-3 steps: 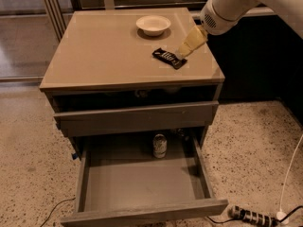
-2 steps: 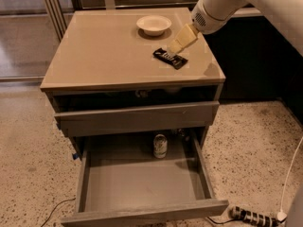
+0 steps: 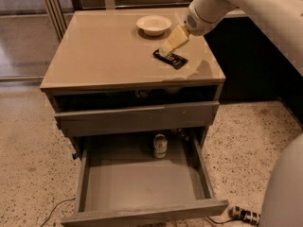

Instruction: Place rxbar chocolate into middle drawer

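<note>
The rxbar chocolate (image 3: 173, 60), a flat black bar with white lettering, lies on the cabinet top (image 3: 104, 56) near its right front. My gripper (image 3: 165, 49), with cream fingers on a white arm, comes down from the upper right, its tips at the bar's far left end. The middle drawer (image 3: 142, 186) is pulled far out below, a grey tray with thin side walls.
A white bowl (image 3: 154, 24) sits at the back of the cabinet top. A small can with a pale label (image 3: 160, 146) stands at the back of the open drawer. The grey drawer above (image 3: 137, 119) is slightly out. A power strip (image 3: 244, 215) and a cable (image 3: 57, 209) lie on the floor.
My gripper has moved left and down, from beside the bar's right end to its far left end. The bar, bowl and drawers have not moved.
</note>
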You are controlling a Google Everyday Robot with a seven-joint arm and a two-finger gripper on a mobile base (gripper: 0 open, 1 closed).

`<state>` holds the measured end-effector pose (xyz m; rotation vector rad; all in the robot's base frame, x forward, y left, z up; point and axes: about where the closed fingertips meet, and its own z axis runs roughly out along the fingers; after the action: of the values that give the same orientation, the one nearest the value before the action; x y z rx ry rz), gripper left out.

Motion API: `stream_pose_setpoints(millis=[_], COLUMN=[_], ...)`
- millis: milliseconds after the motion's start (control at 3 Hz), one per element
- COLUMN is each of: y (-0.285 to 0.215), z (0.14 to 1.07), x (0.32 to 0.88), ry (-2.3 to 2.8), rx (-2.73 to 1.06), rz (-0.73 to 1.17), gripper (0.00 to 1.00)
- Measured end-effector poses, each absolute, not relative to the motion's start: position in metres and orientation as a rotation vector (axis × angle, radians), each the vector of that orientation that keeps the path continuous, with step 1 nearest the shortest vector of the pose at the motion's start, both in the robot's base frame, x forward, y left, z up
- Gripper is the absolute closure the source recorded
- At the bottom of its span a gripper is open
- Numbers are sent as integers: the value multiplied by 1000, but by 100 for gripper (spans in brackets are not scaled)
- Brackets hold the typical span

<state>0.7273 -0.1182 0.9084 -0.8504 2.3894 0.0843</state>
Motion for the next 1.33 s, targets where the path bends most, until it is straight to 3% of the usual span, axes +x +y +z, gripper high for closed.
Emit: stream_pose_setpoints(millis=[1000,1333], y=[-95,-82], z=[872,864], x=[757,768], ry=[2392,2380], rx=[-870,-910], rz=[120,110], gripper=[0,14])
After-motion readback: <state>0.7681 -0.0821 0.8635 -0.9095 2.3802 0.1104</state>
